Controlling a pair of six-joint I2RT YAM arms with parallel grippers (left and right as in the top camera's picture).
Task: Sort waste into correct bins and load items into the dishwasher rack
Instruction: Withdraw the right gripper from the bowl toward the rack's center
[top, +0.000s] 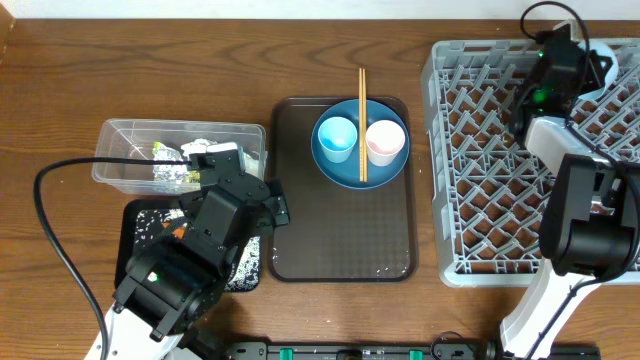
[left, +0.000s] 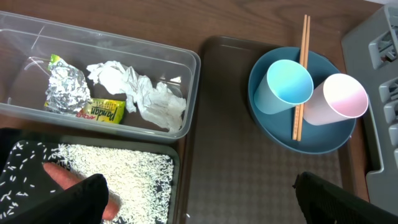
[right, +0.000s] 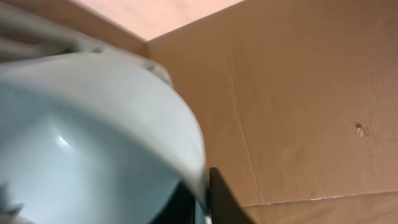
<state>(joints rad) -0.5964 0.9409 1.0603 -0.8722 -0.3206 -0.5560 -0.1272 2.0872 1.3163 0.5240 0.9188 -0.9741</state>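
1. The right gripper (top: 578, 62) hung over the far right corner of the dishwasher rack (top: 480, 150). Its wrist view was filled by the white bowl (right: 93, 143), with one dark finger tucked under the rim. It appeared clamped on that rim.
2. The left gripper (left: 199, 193) was spread wide and empty, poised over the seam between the black tray (top: 140, 225) and the brown tray (top: 340, 230).
3. Waste was already binned. The foil wrapper (left: 65, 87) and the napkin (left: 140, 90) lay in the clear tub (top: 130, 165). The rice (left: 118, 168) and an orange piece (left: 62, 177), likely carrot, lay in the black tray.
4. The blue plate (top: 335, 175) sat at the far end of the brown tray. The light blue cup (top: 337, 136) and the pink cup (top: 385, 142) stood upright on it.
5. The chopsticks (top: 362, 110) lay between the cups. Their long axis ran near-to-far, overhanging the plate's far edge.
6. Judgement: the plate group lay ahead and to the right of the left gripper, which was the nearer arm. The rack lay beyond it, on the right arm's side.
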